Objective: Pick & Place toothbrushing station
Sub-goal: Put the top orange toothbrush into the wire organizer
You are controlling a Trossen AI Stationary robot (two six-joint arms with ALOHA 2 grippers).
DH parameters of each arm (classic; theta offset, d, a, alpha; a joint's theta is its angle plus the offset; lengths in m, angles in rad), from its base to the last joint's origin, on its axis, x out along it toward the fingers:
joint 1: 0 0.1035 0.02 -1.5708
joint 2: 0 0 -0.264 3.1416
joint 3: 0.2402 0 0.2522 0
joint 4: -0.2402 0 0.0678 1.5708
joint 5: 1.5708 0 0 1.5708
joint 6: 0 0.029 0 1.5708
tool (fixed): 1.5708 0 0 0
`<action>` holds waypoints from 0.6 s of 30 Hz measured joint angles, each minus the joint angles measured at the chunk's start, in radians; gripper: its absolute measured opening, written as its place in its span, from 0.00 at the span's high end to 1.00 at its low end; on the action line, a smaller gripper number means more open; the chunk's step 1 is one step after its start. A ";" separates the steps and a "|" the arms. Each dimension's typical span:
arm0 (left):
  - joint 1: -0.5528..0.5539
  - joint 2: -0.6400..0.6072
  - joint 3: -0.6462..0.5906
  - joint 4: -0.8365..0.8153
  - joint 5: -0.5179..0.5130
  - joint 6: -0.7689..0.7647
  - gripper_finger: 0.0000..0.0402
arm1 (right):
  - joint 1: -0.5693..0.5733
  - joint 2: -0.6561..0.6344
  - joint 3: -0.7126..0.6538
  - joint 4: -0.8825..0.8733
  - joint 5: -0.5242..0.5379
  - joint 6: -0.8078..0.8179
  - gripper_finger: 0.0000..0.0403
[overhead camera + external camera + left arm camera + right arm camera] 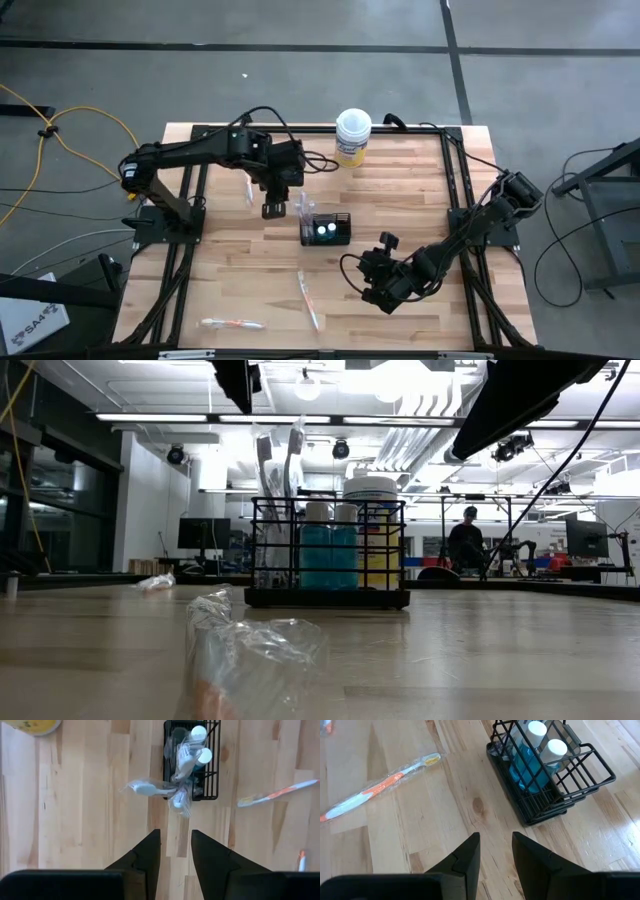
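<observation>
The wire holder (327, 229) sits at frame center, tubes (326, 230) inside. A yellow tub (352, 137) stands above it; wrapped toothbrushes (308, 299) lie below. Left gripper (273, 209) hovers upper-left, fingers parted, empty. Right gripper (384, 243) waits lower-right, likewise parted.

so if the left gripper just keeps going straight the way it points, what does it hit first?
Probably the wrapped toothbrushes leaning out of the black mesh holder. The left gripper is open and empty, and they lie directly ahead of the gap, before the holder wall. Depth is unclear; it may reach the tabletop first.
</observation>
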 joint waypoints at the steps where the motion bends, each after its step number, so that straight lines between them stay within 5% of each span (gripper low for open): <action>1: 0.000 -0.006 0.000 0.000 0.000 -0.001 0.74 | 0.000 0.000 0.000 0.000 0.000 0.000 0.74; 18: -0.002 -0.034 -0.001 -0.123 -0.006 -0.083 0.74 | 0.000 0.000 0.000 0.004 0.000 -0.036 0.74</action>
